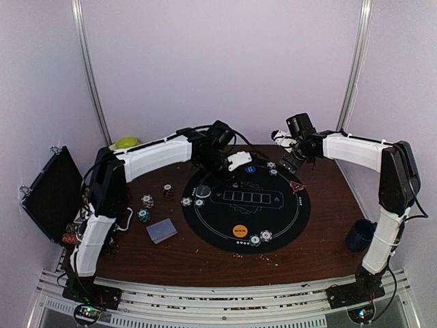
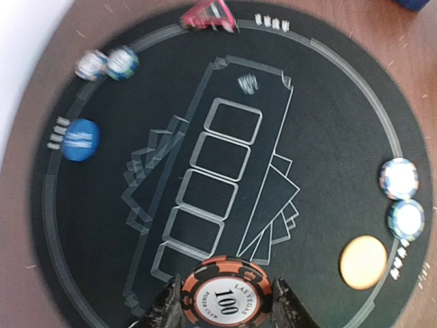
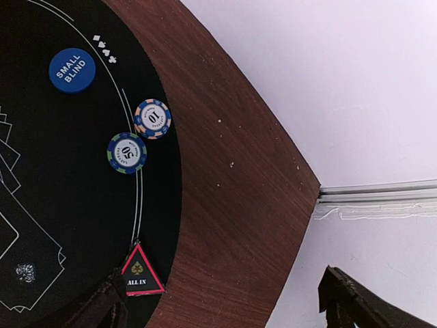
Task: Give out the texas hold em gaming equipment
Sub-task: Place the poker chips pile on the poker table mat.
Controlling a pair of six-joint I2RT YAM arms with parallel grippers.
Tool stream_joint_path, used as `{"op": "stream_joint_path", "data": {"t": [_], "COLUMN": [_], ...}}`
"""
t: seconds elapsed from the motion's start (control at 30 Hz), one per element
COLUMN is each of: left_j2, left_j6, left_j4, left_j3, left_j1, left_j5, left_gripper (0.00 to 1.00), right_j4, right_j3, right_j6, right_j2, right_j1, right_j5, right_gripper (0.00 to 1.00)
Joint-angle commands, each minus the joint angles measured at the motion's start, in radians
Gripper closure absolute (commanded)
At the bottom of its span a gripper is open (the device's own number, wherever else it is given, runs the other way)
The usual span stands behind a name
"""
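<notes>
Orange-and-black striped poker chip (image 2: 222, 292) marked 100 is sitting pinched between the two fingers of the left gripper (image 2: 222, 304), one finger pressing on each side of its rim. That gripper is hanging over the far-left part of the black round felt mat (image 1: 287, 217), chip face up toward the wrist camera.

Right gripper (image 3: 229, 307) is hovering with its fingers spread wide and nothing between them, above the far-right edge of the brown wooden desk (image 1: 321, 236), close to the red triangular marker (image 3: 142, 275) reading ALL IN.

On the mat's far rim:
- Blue round disc (image 3: 72, 70) reading SMALL BLIND is lying flat.
- Pale striped chip marked 10 (image 3: 152, 118) and blue-green striped chip marked 50 (image 3: 127, 152) are lying just beside each other.

On the near rim, the orange round disc (image 1: 240, 231) is lying beside two striped chips (image 1: 260, 238).

Left of the mat:
- Grey-blue deck of playing cards (image 1: 162, 230) is lying on the bare desk.
- Three loose chips (image 1: 147, 201) are lying near the deck.

Black chip case (image 1: 51, 195) is standing open at the desk's left edge. Dark blue mug (image 1: 360, 236) is sitting at the right edge.
</notes>
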Motion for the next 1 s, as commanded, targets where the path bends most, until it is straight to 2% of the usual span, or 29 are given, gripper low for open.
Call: {"op": "stream_joint_path", "data": {"t": [0.0,0.37,0.43,0.53,0.67,0.83,0.97], "left_j2": [0.119,0.202,0.206,0.201,0.154,0.008,-0.173], "left_j6": [-0.062,-0.090,-0.093,-0.098,-0.098,-0.087,-0.064], "left_j4": [0.004,0.012,0.012,0.013,0.016,0.030,0.081], "left_j3": [0.071,0.067,0.068,0.068,0.066,0.025,-0.104], "left_j1": [0.003,-0.007,-0.007,-0.007,-0.006,0.003,0.032], "left_j5": [0.025,0.034,0.033,0.023,-0.012,-0.054,-0.116], "left_gripper": [0.80,0.76,0.68,0.37,0.05,0.02,0.02], "right_j4": [0.020,0.025,0.023,0.021,0.016,-0.008,-0.033], "right_j3": [-0.004,-0.003,-0.002,-0.001,0.002,0.019,0.041], "right_j6": [0.027,0.033,0.035,0.037,0.041,0.051,0.056], "right_j2": [-0.028,-0.028,-0.029,-0.032,-0.034,-0.029,-0.005], "right_j1": [-0.005,-0.008,-0.008,-0.008,-0.009,-0.004,0.031], "right_j5": [0.001,-0.003,-0.005,-0.009,-0.024,-0.060,-0.094], "right_gripper": [0.00,0.00,0.00,0.00,0.00,0.00,0.00]}}
